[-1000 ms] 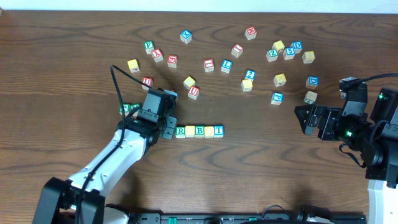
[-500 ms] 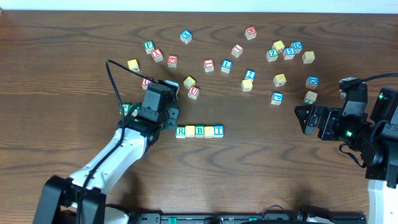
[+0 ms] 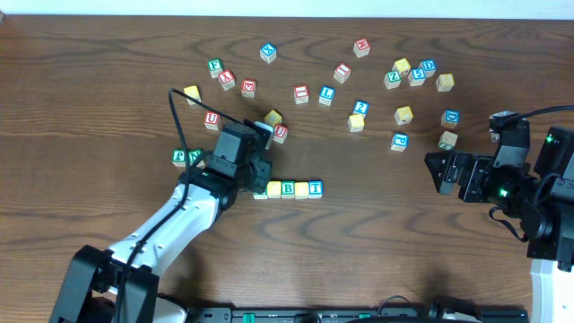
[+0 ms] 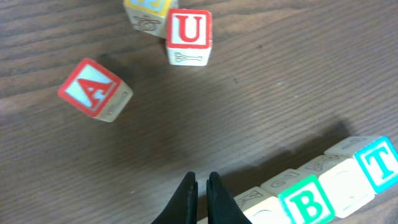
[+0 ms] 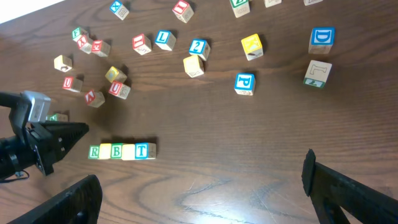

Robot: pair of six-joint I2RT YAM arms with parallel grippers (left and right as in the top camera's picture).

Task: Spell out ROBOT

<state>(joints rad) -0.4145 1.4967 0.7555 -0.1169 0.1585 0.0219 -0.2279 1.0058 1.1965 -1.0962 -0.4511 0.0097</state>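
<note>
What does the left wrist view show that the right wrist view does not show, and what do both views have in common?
Only the left wrist view: the left gripper close up, fingers shut, tips near the row's left end. Only the right wrist view: the green R cube readable at that end, loose cubes such as the blue D cube and blue P cube, and the open right gripper. Both: the green B cube, blue T cube, red A cube and red U cube.

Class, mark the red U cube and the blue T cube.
red U cube [image 4: 189, 29], left wrist view, its lettered face.
blue T cube [image 4: 379, 163], left wrist view, its lettered face.
</note>
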